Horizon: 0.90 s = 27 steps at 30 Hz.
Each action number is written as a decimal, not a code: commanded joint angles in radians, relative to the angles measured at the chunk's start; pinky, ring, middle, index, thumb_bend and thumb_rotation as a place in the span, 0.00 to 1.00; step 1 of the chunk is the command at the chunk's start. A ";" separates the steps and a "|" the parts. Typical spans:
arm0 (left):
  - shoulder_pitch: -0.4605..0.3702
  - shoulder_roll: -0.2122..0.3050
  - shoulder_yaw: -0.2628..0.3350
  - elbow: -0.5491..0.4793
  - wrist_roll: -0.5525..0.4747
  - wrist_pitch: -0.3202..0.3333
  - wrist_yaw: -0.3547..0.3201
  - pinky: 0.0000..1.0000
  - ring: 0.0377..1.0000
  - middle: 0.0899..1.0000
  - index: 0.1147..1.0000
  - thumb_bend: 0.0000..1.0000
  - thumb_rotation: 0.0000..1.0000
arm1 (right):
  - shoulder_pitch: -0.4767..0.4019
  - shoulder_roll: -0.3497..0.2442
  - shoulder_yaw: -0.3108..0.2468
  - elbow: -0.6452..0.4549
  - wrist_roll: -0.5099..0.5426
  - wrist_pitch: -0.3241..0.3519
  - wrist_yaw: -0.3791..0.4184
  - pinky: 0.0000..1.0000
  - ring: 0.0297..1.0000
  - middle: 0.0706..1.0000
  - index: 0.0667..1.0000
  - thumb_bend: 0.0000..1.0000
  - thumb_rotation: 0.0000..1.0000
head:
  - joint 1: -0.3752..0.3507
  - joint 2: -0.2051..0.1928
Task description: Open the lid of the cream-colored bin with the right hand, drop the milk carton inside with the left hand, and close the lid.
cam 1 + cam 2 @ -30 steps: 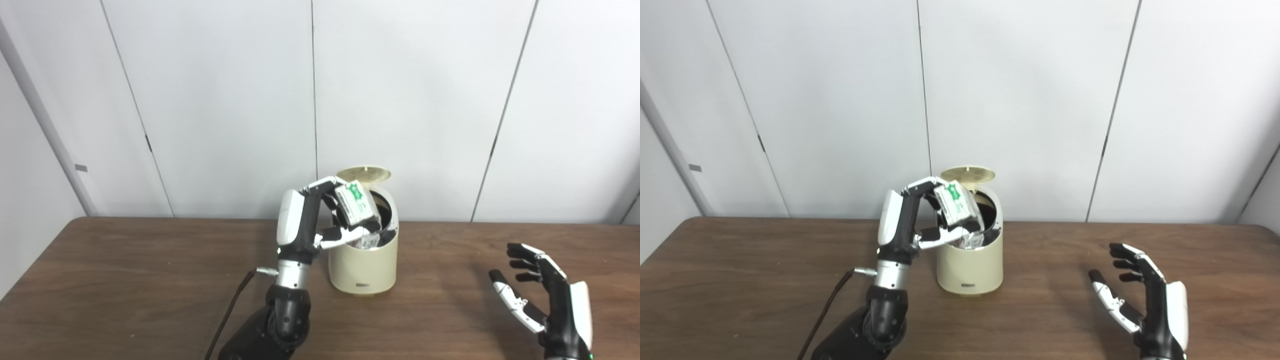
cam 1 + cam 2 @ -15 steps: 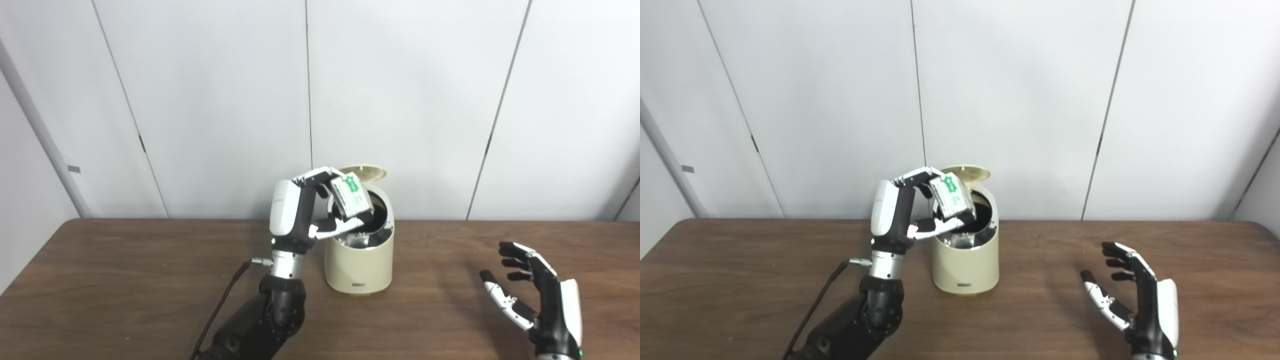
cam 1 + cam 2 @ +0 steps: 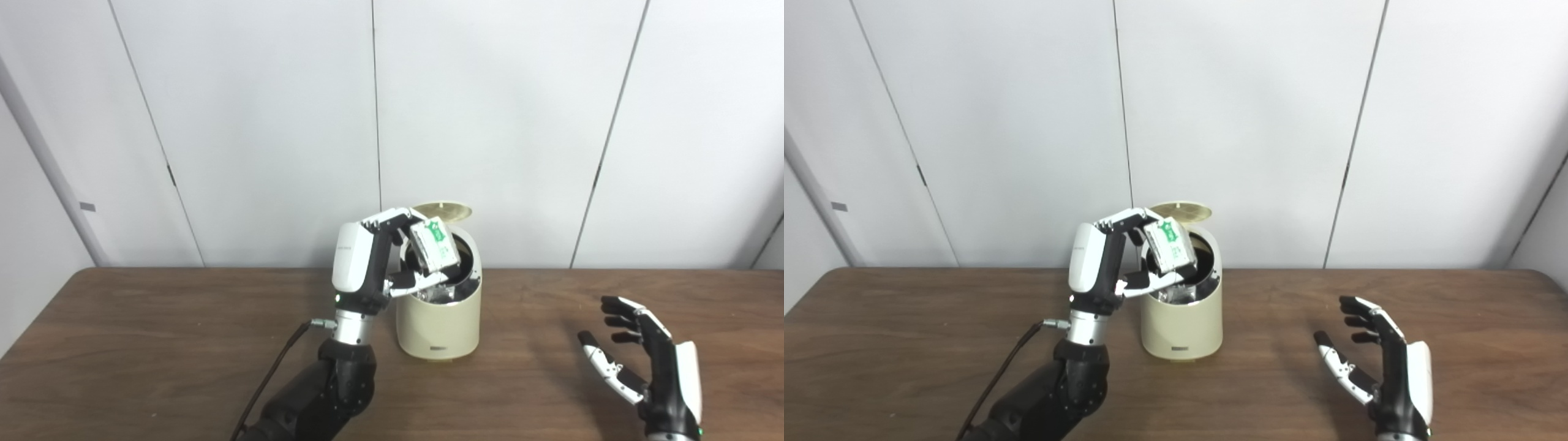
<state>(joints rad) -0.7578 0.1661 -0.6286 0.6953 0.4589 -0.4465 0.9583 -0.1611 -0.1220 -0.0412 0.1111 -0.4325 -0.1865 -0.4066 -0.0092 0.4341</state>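
- Two hands in view; nearest me is my right hand (image 3: 652,367), low over the table's near right, palm turned in, fingers spread, holding nothing. It sits well apart from the bin.
- Wooden table (image 3: 153,343) is dark brown with a matte grain; a black cable (image 3: 269,380) runs along my left forearm.
- Left hand (image 3: 373,263) is raised just left of the bin, fingers over the top of the milk carton (image 3: 433,246) and thumb under it, clamped on it.
- Key relation: the carton sits directly over the bin's mouth, long axis tilted, its lower end dipping toward the opening and its top leaning back toward my fingers. Release looks like a straight drop, in my judgement; no sideways travel needed.
- Carton is small, boxy, white with green print; looks like light card, so a loose let-go should be enough.
- Cream-colored bin (image 3: 438,324) is a smooth rounded cylinder with a dark interior; something pale and crumpled already lies inside, can't tell what.
- Lid (image 3: 444,210) is a flat round disc, hinged at the back and standing open behind the carton.
- Risk I see: the tilted carton could catch the front rim.
- Far side: plain white wall panels (image 3: 490,122).
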 commanded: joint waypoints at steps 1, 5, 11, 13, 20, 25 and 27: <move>-0.048 0.011 0.006 -0.027 -0.026 -0.023 -0.009 0.35 0.43 0.45 0.39 0.50 0.00 | 0.043 0.034 0.018 0.035 -0.002 -0.019 -0.007 0.57 0.66 0.68 0.69 0.26 0.30 | -0.002 0.001; -0.037 0.007 0.025 -0.028 -0.039 -0.023 -0.044 0.36 0.43 0.44 0.39 0.50 0.00 | 0.043 0.036 0.018 0.033 0.001 -0.019 -0.007 0.57 0.66 0.68 0.69 0.26 0.28 | -0.004 0.003; -0.025 0.010 0.035 -0.035 -0.043 -0.023 -0.076 0.35 0.43 0.44 0.40 0.50 0.00 | 0.044 0.034 0.022 0.034 -0.004 -0.027 -0.010 0.56 0.66 0.67 0.68 0.26 0.31 | -0.008 0.007; -0.022 0.013 0.035 -0.036 -0.049 -0.023 -0.090 0.35 0.43 0.44 0.40 0.50 0.00 | 0.046 0.035 0.022 0.028 -0.007 -0.022 -0.009 0.55 0.65 0.67 0.68 0.26 0.31 | -0.009 0.009; -0.014 0.010 0.042 -0.025 -0.070 -0.023 -0.127 0.32 0.41 0.46 0.41 0.50 0.00 | 0.050 0.039 0.020 0.012 0.002 -0.004 0.003 0.56 0.66 0.67 0.69 0.26 0.32 | -0.008 0.010; -0.011 0.009 0.052 -0.009 -0.047 -0.023 -0.145 0.32 0.40 0.46 0.41 0.50 0.00 | 0.050 0.041 0.021 0.012 -0.003 -0.007 0.000 0.55 0.65 0.67 0.69 0.26 0.28 | -0.010 0.012; -0.013 0.008 0.054 0.000 -0.034 -0.023 -0.144 0.32 0.40 0.47 0.40 0.50 0.00 | 0.052 0.043 0.021 0.008 0.001 0.000 0.004 0.55 0.64 0.66 0.69 0.26 0.29 | -0.010 0.012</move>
<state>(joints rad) -0.7364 0.1704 -0.5800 0.6978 0.4007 -0.4465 0.8133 -0.1548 -0.1162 -0.0379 0.1008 -0.4318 -0.1772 -0.3993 -0.0184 0.4449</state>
